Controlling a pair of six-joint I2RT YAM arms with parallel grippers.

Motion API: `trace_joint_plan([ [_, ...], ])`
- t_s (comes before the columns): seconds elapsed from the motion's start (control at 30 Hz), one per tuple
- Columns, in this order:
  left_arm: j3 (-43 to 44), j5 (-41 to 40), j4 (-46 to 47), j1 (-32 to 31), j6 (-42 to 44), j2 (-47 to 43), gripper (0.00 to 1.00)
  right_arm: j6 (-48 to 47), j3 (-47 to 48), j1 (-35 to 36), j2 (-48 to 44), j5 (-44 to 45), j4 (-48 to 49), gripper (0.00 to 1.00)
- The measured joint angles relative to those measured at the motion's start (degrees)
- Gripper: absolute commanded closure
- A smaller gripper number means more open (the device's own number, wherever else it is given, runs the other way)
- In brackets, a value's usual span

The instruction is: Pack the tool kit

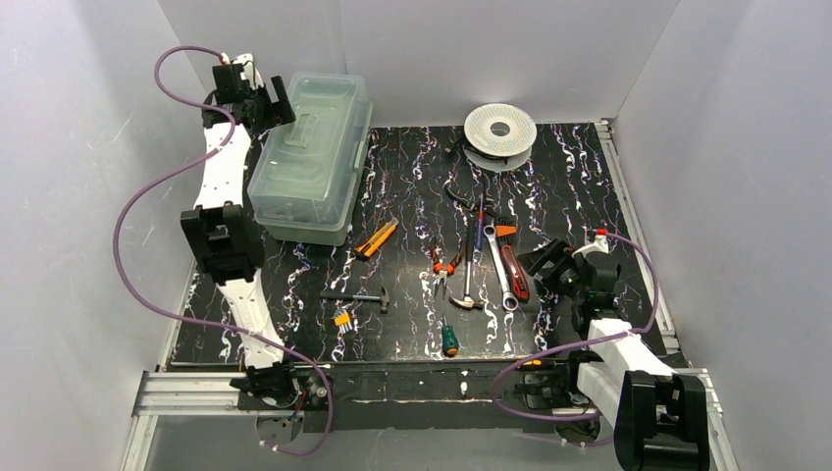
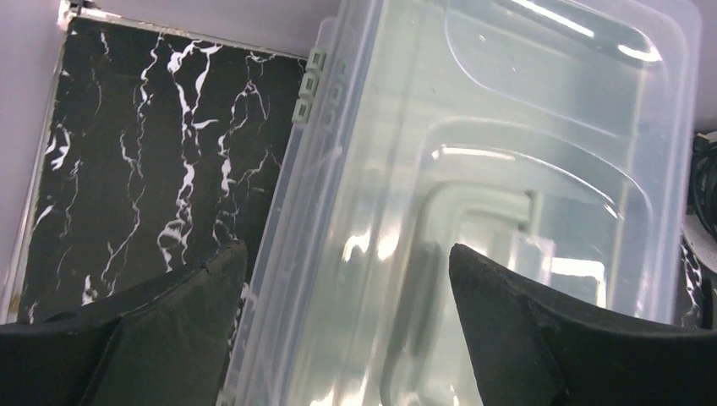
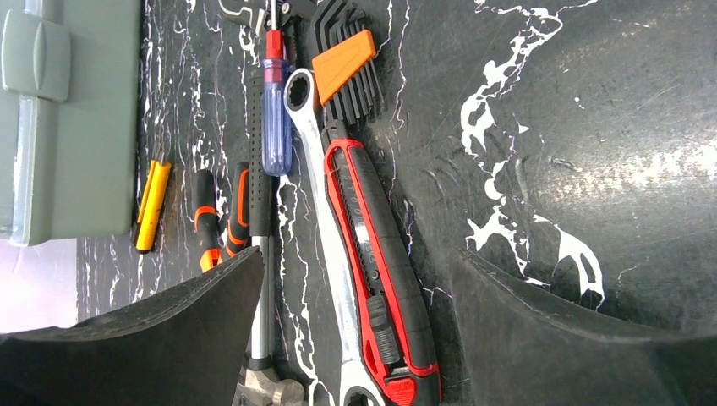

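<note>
The tool kit box (image 1: 312,157), with a clear lid over a pale green base, stands closed at the back left. My left gripper (image 1: 280,101) hovers open over its far left edge (image 2: 347,249); one finger is outside the box wall and the other above the lid handle (image 2: 473,211). Loose tools lie mid-table: a red-black utility knife (image 1: 514,272), a wrench (image 1: 498,267), a hammer (image 1: 469,285) and orange pliers (image 1: 446,265). My right gripper (image 1: 545,260) is open just above the knife (image 3: 380,279) and wrench (image 3: 325,228), holding nothing (image 3: 359,254).
A white wire spool (image 1: 500,128) sits at the back. A small hammer (image 1: 358,296), an orange-yellow tool (image 1: 376,238), a green screwdriver (image 1: 449,339), a blue screwdriver (image 3: 276,118) and an orange hex key set (image 3: 342,63) lie about. Grey walls enclose the table.
</note>
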Motion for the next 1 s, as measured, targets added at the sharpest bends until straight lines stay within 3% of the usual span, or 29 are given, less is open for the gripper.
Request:
trace_joint_plan([
  [0.17, 6.21, 0.70, 2.43, 0.07, -1.03, 7.13, 0.14, 0.00, 0.02, 0.00, 1.42, -0.48, 1.27, 0.15],
  [0.3, 6.93, 0.70, 3.10, 0.17, -2.21, 7.87, 0.44, 0.02, 0.11, 0.00, 2.36, -1.03, 1.97, 0.16],
  [0.5, 7.15, 9.25, 4.55, 2.16, -6.69, 9.51, 0.56, -0.02, 0.46, 0.00, 2.23, -1.31, 2.43, 0.16],
  [0.67, 4.87, 14.16, 6.82, 2.86, -6.16, 9.11, 0.76, -0.11, 0.44, 0.07, 0.26, -1.60, 2.25, 0.23],
  [0.8, 2.71, 16.90, 8.33, 3.30, -4.17, 8.20, 0.79, -0.72, 0.55, 3.15, -2.75, -0.28, 1.53, 0.22],
  [1.0, -6.84, 18.21, 7.26, 3.21, 0.28, 0.61, 0.78, -1.25, 6.03, 15.56, -3.48, 3.93, -2.89, 0.21],
])
